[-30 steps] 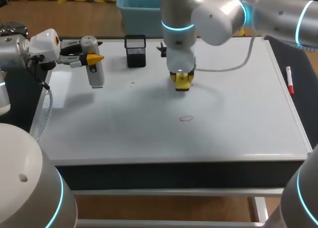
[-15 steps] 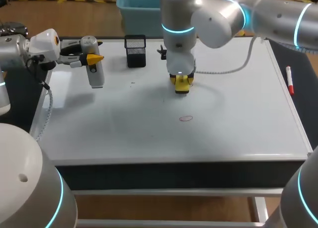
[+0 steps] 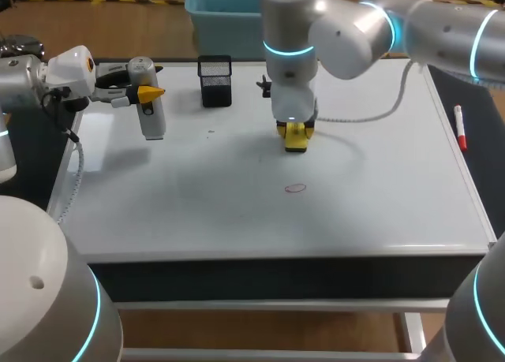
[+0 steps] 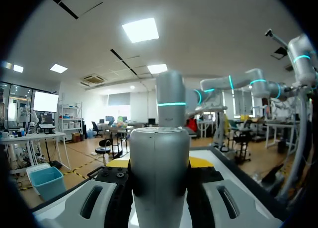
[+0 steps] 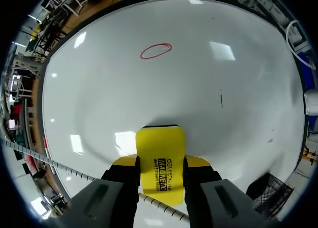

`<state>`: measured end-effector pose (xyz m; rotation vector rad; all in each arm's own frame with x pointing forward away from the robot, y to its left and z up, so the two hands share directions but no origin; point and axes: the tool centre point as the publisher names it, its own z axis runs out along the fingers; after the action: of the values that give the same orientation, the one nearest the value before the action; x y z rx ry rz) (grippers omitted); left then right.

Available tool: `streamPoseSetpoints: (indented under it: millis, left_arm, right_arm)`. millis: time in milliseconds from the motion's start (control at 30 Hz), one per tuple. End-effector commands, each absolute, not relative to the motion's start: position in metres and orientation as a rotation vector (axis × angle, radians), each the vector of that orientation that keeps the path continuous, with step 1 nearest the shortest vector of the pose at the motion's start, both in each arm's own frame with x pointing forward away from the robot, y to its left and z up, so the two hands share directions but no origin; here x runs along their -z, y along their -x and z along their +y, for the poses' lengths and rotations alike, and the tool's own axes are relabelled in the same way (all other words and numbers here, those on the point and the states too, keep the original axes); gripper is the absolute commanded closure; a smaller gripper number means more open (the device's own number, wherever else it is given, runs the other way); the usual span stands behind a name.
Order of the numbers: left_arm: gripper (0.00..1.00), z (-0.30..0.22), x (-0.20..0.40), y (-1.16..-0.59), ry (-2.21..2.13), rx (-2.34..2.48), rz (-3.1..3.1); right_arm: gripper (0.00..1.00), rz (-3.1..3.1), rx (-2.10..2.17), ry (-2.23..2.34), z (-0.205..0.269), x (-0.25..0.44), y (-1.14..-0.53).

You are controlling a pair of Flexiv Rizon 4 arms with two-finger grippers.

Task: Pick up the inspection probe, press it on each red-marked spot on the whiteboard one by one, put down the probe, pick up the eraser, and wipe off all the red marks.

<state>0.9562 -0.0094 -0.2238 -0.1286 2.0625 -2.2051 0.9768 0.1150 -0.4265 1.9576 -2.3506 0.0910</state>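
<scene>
One red oval mark [image 3: 295,188] is drawn on the whiteboard [image 3: 379,196] near its middle. My right gripper [image 3: 295,138] points down just behind the mark, shut on the yellow eraser [image 3: 296,139]. In the right wrist view the eraser [image 5: 160,159] sits between the two fingers, low over the board, with the red mark [image 5: 156,50] ahead of it. My left gripper [image 3: 140,93] is at the board's far left corner, shut on the grey-white inspection probe [image 3: 150,110]. The probe [image 4: 159,173] fills the left wrist view between the yellow-tipped fingers.
A black mesh pen holder [image 3: 215,81] stands at the back edge, left of the right arm. A red-capped marker [image 3: 459,127] lies along the right edge. The right arm's white cable [image 3: 371,106] loops over the back of the board.
The right gripper has slid the eraser a little to the right and toward the front, closer to the red mark. The left arm and probe have stayed still.
</scene>
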Motion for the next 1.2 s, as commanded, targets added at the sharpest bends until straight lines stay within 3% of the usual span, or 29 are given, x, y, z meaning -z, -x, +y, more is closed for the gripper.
streamPoseSetpoints:
  millis: [33, 800, 1200]
  left_arm:
    - [1.0, -0.01, 0.223, -0.956, 0.127, 2.205, 2.061]
    - [1.0, -0.01, 0.223, -0.956, 0.127, 2.205, 2.061]
    - [1.0, -0.01, 0.223, -0.956, 0.127, 2.205, 2.061]
  right_arm:
    - [1.0, -2.366, -0.089, -1.941, 0.102, 0.424, -0.979]
    - [1.0, -2.465, -0.133, -1.802, 0.042, 0.417, -0.982]
    - [1.0, -2.569, -0.129, -1.758, -0.017, 0.378, -1.007]
